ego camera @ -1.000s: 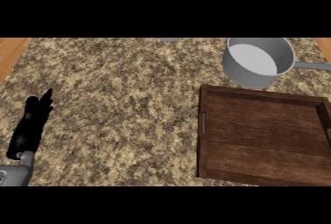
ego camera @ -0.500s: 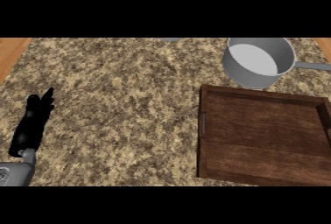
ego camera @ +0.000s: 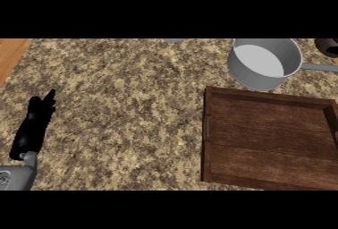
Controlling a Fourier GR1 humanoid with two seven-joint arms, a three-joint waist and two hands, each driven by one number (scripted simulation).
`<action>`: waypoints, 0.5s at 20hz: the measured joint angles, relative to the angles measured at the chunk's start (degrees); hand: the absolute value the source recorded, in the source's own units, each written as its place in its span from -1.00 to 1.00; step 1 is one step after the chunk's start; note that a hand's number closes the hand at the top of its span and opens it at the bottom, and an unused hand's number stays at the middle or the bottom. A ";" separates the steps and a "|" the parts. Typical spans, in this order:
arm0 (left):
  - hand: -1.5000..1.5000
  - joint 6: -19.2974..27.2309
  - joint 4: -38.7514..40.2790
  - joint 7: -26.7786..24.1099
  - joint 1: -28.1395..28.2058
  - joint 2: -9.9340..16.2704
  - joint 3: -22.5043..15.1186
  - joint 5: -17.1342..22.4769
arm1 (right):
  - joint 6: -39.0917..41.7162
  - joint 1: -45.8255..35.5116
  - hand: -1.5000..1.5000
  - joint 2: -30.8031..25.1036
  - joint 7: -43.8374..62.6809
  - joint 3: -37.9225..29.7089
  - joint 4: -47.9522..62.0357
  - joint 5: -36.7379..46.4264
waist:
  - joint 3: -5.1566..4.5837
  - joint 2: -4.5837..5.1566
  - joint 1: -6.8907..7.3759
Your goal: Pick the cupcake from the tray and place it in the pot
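Your left hand [ego camera: 34, 125] rests at the counter's [ego camera: 119, 89] left edge, fingers straight and holding nothing. The wooden tray [ego camera: 267, 138] sits at right, the grey pot [ego camera: 264, 62] just beyond it — no cupcake shows on the tray, and you can see into the pot's bottom.

Speckled granite counter [ego camera: 125, 103], wooden edge [ego camera: 12, 51]

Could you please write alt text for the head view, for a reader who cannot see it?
A brown wooden tray with no cupcake visible on it lies at the right of a speckled stone counter, with a grey pot just beyond it. The robot's left hand rests open at the left edge.
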 measured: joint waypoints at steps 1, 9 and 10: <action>0.00 -0.09 -0.36 -0.06 0.41 -0.02 0.14 -0.03 | 0.21 -0.82 -1.00 0.26 0.05 -0.31 1.30 -0.18 | 0.01 0.03 0.10; 0.00 -0.96 0.28 -0.58 -0.04 0.13 1.32 0.03 | -2.89 -3.01 -1.00 3.49 0.22 -9.97 7.78 -8.87 | 0.07 0.16 0.09; 0.00 -0.87 0.06 -0.40 0.11 -0.14 1.15 -0.08 | -3.33 -3.34 -1.00 3.24 0.37 -11.54 8.43 -10.24 | 0.08 0.17 0.13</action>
